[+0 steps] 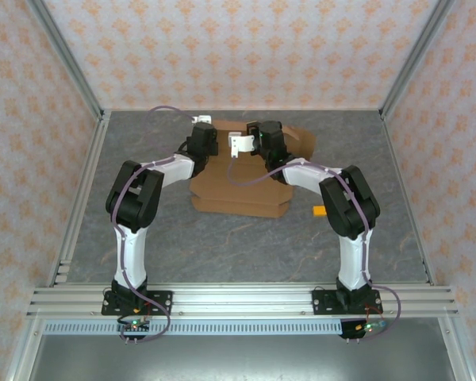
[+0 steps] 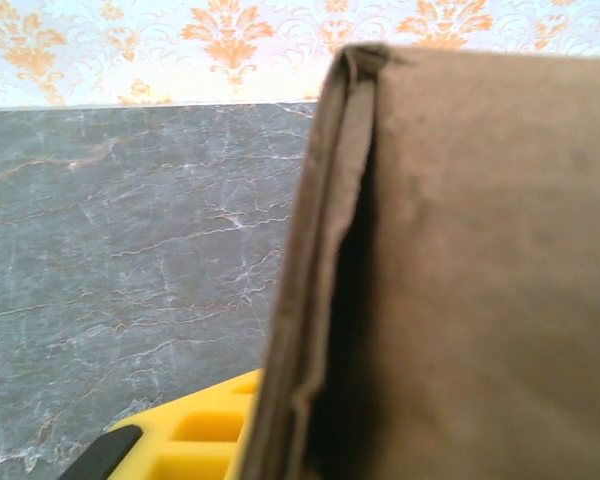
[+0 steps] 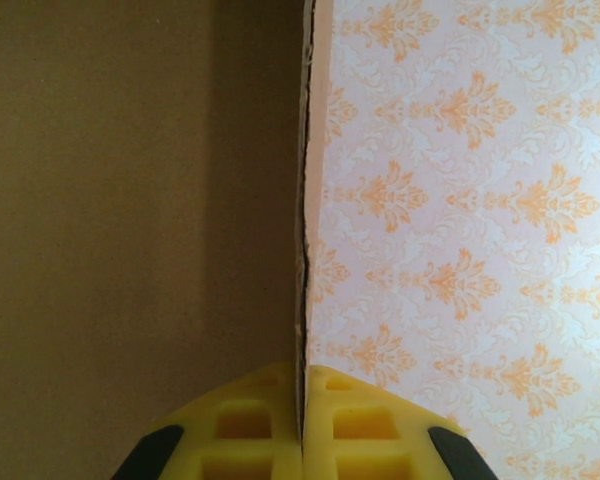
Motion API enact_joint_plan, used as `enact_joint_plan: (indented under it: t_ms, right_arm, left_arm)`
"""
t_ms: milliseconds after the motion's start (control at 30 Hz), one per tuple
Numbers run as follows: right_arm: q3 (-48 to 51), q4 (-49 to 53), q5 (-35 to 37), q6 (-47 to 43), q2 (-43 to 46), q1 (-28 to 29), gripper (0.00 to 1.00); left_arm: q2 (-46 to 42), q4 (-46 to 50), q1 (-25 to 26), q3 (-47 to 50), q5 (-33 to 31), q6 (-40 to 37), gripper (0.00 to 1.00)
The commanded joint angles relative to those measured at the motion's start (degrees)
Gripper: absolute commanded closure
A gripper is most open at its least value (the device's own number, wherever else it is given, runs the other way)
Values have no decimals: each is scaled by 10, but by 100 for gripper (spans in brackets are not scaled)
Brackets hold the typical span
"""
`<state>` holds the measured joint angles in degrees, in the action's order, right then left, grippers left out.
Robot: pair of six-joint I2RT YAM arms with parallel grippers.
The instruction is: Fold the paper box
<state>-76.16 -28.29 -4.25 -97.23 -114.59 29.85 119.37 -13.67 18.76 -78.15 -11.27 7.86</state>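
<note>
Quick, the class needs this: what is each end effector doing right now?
Left end effector: cannot tell, the paper box hides one side.
Right end effector: closed on the paper box edge.

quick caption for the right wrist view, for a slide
Close-up of the right gripper pinched shut on the thin edge of a paper box panel, with the patterned wall behind.

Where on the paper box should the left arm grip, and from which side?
The upright doubled wall of the paper box, edge-on from its near end, jaws straddling both flat faces: it is thin and vertical, and pinching across the layers should keep the fold shut.
</note>
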Motion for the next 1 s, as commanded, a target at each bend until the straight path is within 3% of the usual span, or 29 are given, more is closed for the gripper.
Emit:
enact_joint_plan:
  t_ms: [0,233,533,700,967]
  right_arm:
    - [-10,51,-6,5,21,5,100]
    - [-19,60,4,8,12,5,100]
    - [-26,68,11,12,12,2,100]
    - [-33,70,11,13,8,1,100]
    - [-35,71,9,14,7,0,100]
  left_arm:
    - [5,11,-8,-15,-90,14,80]
    - [-15,-36,-10,22,-55,13,71]
    - [-27,-25,-28,26,25,38,59]
    - [-28,-16,-32,35,35,50,53]
    - [-5,25,-45,11,56,76,55]
